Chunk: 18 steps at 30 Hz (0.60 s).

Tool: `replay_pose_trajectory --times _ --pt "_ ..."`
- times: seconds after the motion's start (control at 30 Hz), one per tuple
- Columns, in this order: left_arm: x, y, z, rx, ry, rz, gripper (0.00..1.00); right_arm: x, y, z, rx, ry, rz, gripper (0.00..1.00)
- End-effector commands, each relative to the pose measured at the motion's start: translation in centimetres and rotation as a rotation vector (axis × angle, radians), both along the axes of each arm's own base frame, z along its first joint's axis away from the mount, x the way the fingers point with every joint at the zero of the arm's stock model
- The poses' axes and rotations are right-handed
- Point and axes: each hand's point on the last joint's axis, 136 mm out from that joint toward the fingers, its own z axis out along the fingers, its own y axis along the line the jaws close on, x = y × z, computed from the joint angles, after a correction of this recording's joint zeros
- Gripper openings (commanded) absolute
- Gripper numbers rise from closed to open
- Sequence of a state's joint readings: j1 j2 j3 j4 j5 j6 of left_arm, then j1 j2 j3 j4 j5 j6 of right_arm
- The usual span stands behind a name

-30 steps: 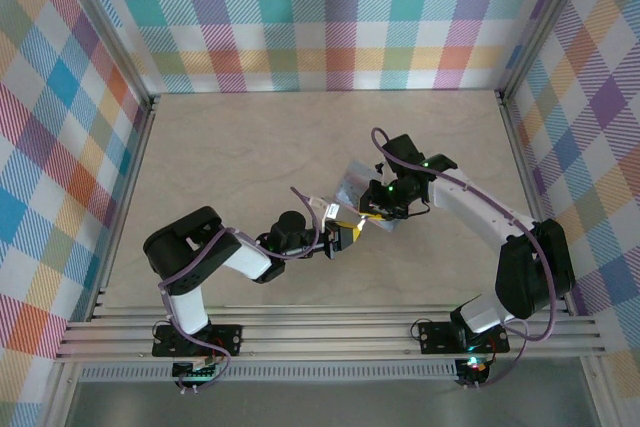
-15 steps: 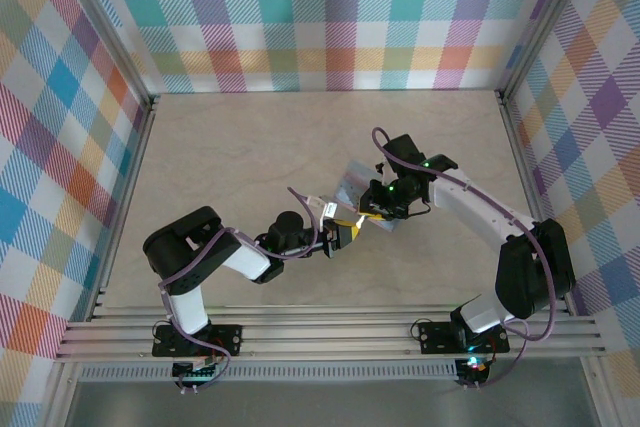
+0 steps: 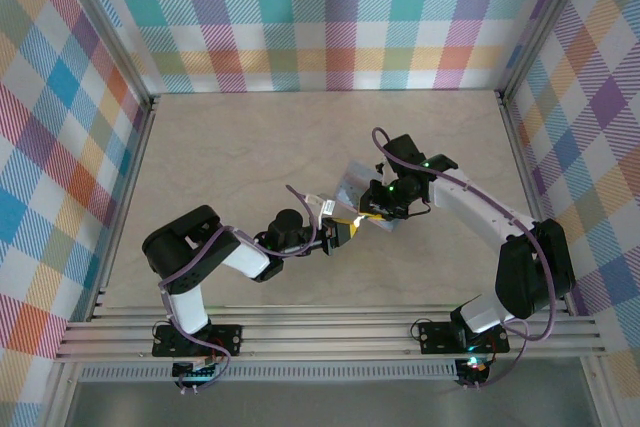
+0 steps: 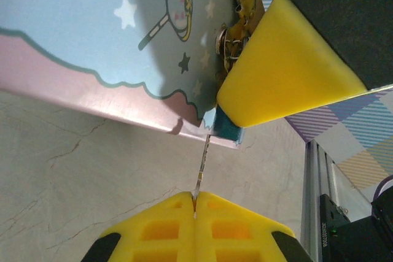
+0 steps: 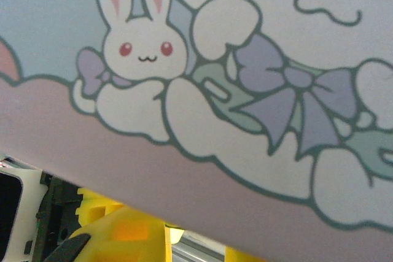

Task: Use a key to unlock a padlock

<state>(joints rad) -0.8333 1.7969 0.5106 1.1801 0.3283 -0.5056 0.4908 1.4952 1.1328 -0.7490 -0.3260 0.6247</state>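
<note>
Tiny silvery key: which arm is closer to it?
Left. Its yellow fingers pinch the thin silvery metal key; the right yellow finger sits past the key's tip, against the small bluish padlock.

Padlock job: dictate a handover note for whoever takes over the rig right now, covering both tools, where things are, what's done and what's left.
Left tool: shut on the key, pinching its end.
Right tool: open or shut can't be told; one yellow finger lies right by the padlock, at the edge of the tin.
Done: key is in the grip, its tip at the padlock's underside.
Left: seat the key if it isn't in yet, turn it, free the shackle. Whether the lock is open isn't visible.
</note>
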Motion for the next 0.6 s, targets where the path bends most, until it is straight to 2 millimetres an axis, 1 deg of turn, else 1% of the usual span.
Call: replay_pose_trajectory --times 0.0,0.23,0.57 --pt "0.6 -0.4 2.0 -0.052 -0.039 -0.006 0.00 0.0 0.5 1.1 0.051 -0.020 0.006 0.00" --pt "0.0 -0.5 2.9 -0.085 -0.060 -0.036 0.00 0.1 0.4 0.9 0.046 -0.020 0.006 0.00" --pt "-0.5 0.1 1.1 -0.064 -0.023 -0.032 0.00 0.3 0.3 1.2 0.044 -0.032 -0.003 0.00"
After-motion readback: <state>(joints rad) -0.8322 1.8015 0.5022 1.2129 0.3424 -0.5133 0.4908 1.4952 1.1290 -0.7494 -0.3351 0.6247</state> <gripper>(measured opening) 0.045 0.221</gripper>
